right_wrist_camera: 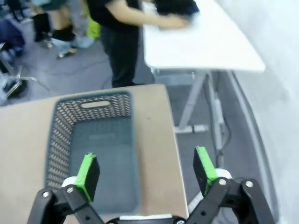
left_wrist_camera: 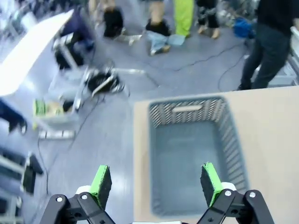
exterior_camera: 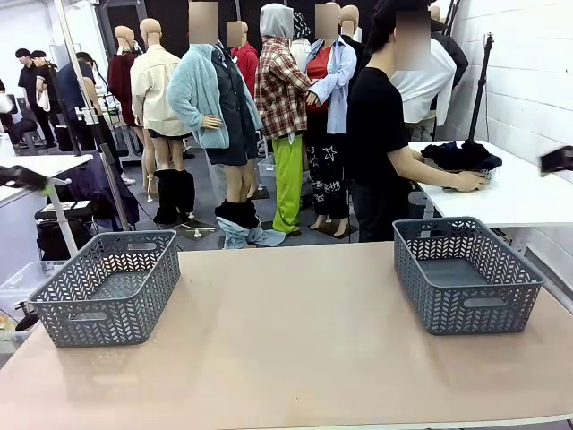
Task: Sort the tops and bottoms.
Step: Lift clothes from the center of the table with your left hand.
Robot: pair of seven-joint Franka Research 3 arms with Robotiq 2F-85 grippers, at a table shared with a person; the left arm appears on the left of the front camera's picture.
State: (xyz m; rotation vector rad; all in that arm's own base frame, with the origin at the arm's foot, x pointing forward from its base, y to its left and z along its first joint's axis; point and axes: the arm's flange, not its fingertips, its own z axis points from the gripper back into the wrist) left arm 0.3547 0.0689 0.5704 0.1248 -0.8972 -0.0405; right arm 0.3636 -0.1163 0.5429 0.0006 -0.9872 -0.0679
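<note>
Left gripper (left_wrist_camera: 154, 182) wide apart above left basket (left_wrist_camera: 187, 109); right gripper (right_wrist_camera: 145, 168) likewise, by right basket (right_wrist_camera: 93, 109).

- The left pincer (left_wrist_camera: 154, 185): black linked metal fingers with silver screws at the joints, bright green pads (left_wrist_camera: 101, 185) inside, white caps beneath them.
- The right pincer (right_wrist_camera: 145, 169): same black links, green pads (right_wrist_camera: 87, 171), white caps.
- The person (exterior_camera: 376, 125): black short-sleeved T-shirt, dark trousers.

Left pincer (left_wrist_camera: 156, 184) spread wide above grey basket (left_wrist_camera: 191, 154).
</note>
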